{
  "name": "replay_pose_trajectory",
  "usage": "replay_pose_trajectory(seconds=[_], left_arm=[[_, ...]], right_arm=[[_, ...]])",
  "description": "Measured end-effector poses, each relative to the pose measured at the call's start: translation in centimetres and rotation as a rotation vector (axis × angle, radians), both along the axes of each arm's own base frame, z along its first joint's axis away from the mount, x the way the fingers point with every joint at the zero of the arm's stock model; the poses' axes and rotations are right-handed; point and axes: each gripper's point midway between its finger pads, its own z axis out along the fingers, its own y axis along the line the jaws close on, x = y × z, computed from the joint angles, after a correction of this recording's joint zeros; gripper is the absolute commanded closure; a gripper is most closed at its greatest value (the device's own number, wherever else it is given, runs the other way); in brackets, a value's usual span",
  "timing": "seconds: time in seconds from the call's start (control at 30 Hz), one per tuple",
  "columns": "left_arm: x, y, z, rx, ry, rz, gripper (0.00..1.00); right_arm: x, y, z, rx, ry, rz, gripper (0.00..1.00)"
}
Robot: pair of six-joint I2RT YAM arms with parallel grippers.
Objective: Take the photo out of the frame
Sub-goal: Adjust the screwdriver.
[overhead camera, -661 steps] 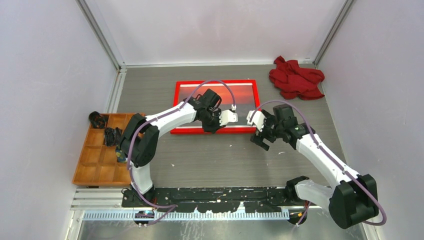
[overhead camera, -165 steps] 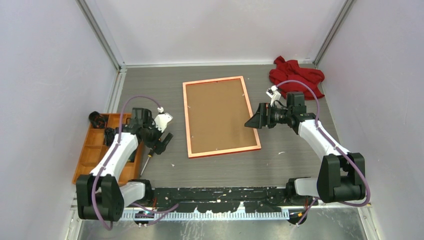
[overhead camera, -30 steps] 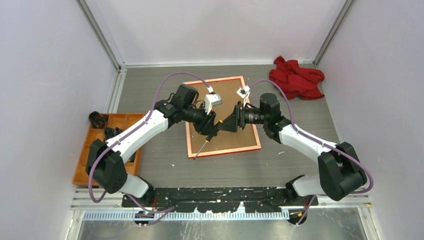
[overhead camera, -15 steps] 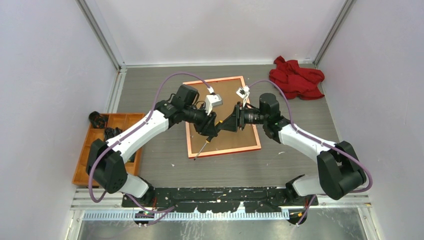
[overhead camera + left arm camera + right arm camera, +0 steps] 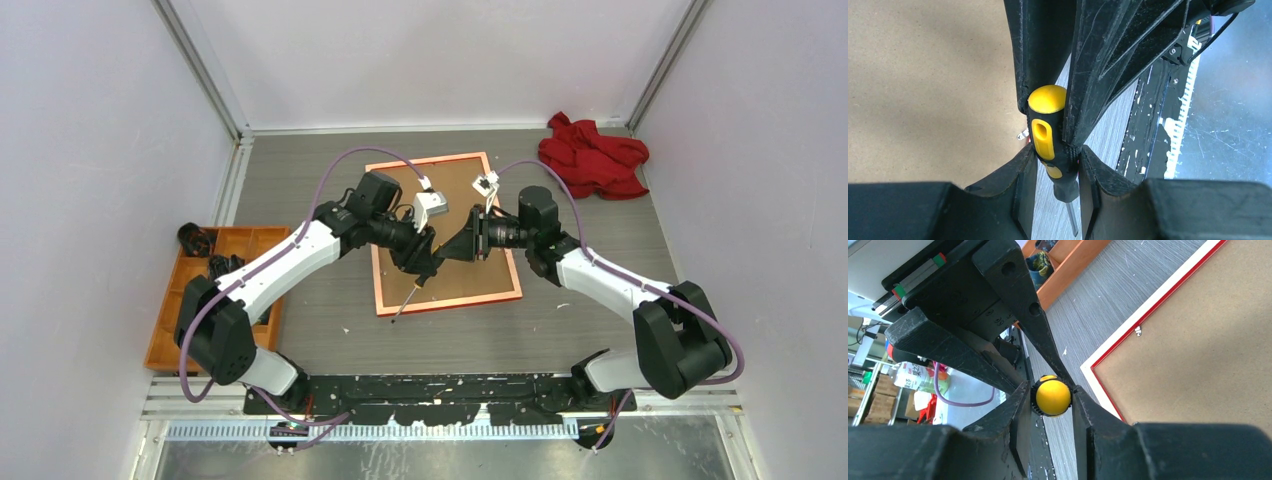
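Note:
The frame [image 5: 449, 300] lies face down, its orange-pink rim [image 5: 1148, 309] around the brown backing board [image 5: 468, 270]. The photo is hidden under that board. Both grippers meet above the frame's middle. My left gripper [image 5: 1055, 152] is shut on the black and yellow handle of a screwdriver [image 5: 1045, 130], whose shaft [image 5: 408, 300] points down toward the near rim. My right gripper [image 5: 1050, 390] comes from the opposite side and is shut on the handle's round yellow end [image 5: 1052, 397]. Its dark fingers [image 5: 1098, 65] fill the top of the left wrist view.
A crumpled red cloth [image 5: 592, 155] lies at the back right. An orange wooden tray [image 5: 190, 320] with small dark items sits at the left edge. A small metal tab [image 5: 1137, 330] sticks out from the backing board near the rim.
My right gripper's jaws have closed in onto the yellow end of the screwdriver handle. My left gripper has taken hold of the screwdriver, and both arms have risen and clearly shifted.

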Motion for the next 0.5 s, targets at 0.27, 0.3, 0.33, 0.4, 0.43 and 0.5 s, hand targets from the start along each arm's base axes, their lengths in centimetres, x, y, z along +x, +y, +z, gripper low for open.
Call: replay_pose_trajectory(seconds=[0.27,0.3,0.33,0.4,0.43,0.5], left_arm=[[0.05,0.01,-0.04,0.003,-0.003,0.003,1.00],[0.06,0.02,-0.04,0.003,-0.003,0.003,1.00],[0.08,0.03,-0.05,0.004,-0.003,0.004,1.00],[0.11,0.04,-0.07,0.005,-0.004,0.005,0.99],[0.11,0.04,-0.07,0.005,-0.004,0.005,0.99],[0.13,0.05,-0.08,0.006,-0.005,0.006,0.99]], right_arm=[[-0.21,0.02,0.06,0.003,0.000,0.012,0.56],[-0.22,0.02,0.06,0.003,-0.001,0.013,0.56],[-0.22,0.02,0.06,0.003,-0.001,0.014,0.56],[-0.22,0.02,0.05,0.003,-0.003,0.014,0.56],[-0.22,0.02,0.05,0.003,-0.004,0.014,0.54],[-0.25,0.02,0.06,0.003,-0.004,0.016,0.52]])
